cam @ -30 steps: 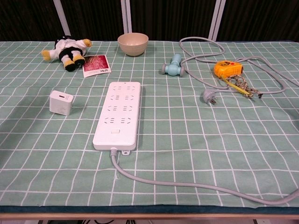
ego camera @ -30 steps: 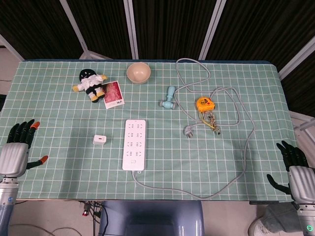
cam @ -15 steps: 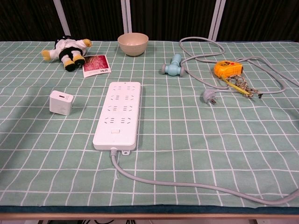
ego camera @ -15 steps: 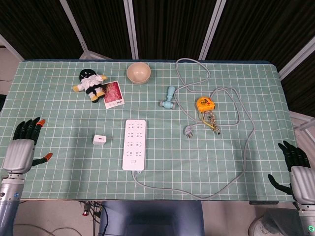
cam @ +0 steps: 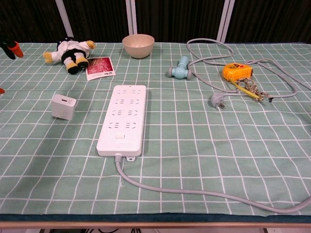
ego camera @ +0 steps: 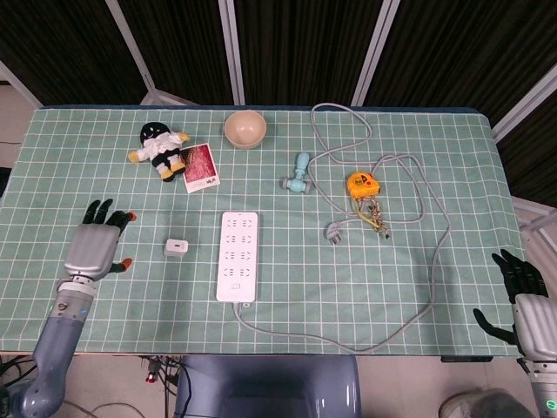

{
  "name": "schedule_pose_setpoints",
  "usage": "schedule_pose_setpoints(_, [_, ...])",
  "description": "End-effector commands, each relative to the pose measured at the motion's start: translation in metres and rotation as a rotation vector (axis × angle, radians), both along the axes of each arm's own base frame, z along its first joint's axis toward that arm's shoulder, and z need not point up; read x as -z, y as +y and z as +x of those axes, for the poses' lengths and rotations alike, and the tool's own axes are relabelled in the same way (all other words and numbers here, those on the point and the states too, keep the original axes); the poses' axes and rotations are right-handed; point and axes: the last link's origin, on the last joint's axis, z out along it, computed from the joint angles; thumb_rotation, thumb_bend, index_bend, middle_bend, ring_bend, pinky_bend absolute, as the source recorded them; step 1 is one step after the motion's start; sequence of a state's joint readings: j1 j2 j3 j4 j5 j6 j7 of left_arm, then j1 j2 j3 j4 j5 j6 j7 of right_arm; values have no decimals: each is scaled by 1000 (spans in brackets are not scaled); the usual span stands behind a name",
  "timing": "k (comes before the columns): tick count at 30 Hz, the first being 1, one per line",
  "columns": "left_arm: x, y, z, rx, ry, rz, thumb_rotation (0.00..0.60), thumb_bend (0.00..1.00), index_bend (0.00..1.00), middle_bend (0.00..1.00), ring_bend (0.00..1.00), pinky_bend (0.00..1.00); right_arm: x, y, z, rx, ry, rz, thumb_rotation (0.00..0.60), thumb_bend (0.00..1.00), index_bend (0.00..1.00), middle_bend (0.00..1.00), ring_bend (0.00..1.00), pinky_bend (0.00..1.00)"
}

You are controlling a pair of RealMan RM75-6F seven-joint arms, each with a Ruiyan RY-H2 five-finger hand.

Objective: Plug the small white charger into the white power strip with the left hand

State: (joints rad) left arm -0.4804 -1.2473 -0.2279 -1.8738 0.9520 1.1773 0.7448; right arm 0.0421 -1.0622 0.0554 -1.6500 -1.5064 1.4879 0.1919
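The small white charger (ego camera: 177, 248) (cam: 63, 106) stands on the green checked cloth, left of the white power strip (ego camera: 238, 255) (cam: 123, 118). My left hand (ego camera: 94, 245) hovers open over the cloth a little left of the charger, fingers spread, holding nothing. In the chest view only its orange-tipped fingertips (cam: 11, 48) show at the left edge. My right hand (ego camera: 526, 304) hangs open over the table's right front corner, far from both objects.
The strip's grey cable (ego camera: 418, 296) loops around the right side to a loose plug (ego camera: 335, 232). A yellow tape measure (ego camera: 360, 184), a teal dumbbell-shaped item (ego camera: 298, 173), a beige bowl (ego camera: 245, 129), a plush toy (ego camera: 158, 146) and a red card (ego camera: 200, 166) lie further back.
My left hand has moved rightward from near the table's left edge further in over the cloth, closer to the charger. The right hand and all objects are unmoved.
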Motion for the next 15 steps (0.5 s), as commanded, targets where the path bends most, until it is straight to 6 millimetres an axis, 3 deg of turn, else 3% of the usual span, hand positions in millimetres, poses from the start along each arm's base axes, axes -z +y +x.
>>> schedule_pose_setpoints(1, [22,12,23,3,6,-49,600,179,271,249,0,0,0,0,0,3,-5,1,600,348,39,0,0,0])
schedule_pose_setpoints(15, [70,26,46,-69,49,-111,600,180,328,317,0,0,-2,-1,-1,13,-29,3,600,348,39,0,0,0])
